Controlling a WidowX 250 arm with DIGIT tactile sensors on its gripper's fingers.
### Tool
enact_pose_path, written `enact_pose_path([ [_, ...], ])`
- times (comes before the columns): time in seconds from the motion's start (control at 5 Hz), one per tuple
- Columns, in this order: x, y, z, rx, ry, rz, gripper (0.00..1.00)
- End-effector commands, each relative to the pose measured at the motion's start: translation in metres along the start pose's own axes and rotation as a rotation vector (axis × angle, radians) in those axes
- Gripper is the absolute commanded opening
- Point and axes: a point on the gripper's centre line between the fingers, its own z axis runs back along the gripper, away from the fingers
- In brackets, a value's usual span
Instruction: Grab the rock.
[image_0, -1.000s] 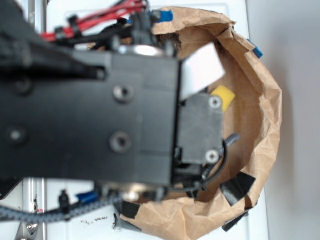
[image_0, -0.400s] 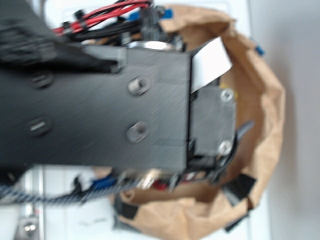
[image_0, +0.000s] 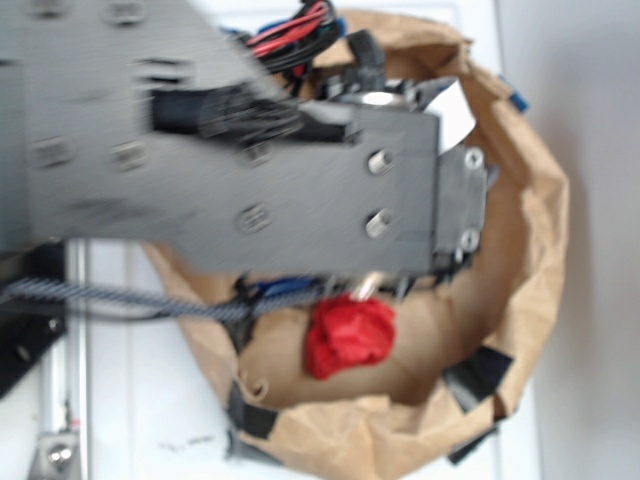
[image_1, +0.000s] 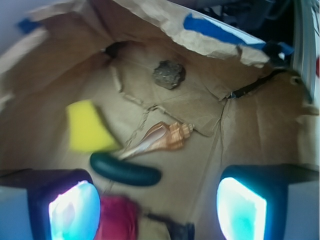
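Rock (image_1: 169, 74): small rough lump on paper floor, far end of bag (image_1: 60, 70), near back wall under blue tape (image_1: 210, 27). Probably hard, dense, gritty, maybe crumbly; take across its sides, moderate squeeze. Bare paper all round it. Shell (image_1: 162, 137), sponge (image_1: 87, 125), green piece (image_1: 125, 171) lie between rock and me, left of centre. My gripper (image_1: 157, 210) wide, empty. Bag walls close; right lane freer.
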Motion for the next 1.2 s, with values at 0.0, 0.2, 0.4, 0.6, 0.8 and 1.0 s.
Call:
enact_pose_path([
  [0.0,0.022,0.012,-0.009,0.017,0.012,0.102,1.00],
  [0.2,0.022,0.012,-0.009,0.017,0.012,0.102,1.00],
  [0.4,0.022,0.012,-0.009,0.017,0.012,0.102,1.00],
  [0.6,0.022,0.012,-0.009,0.017,0.012,0.102,1.00],
  [0.8,0.033,0.004,-0.049,0.032,-0.016,0.199,1.00],
  [1.0,0.040,0.002,-0.070,0.018,-0.072,0.245,1.00],
])
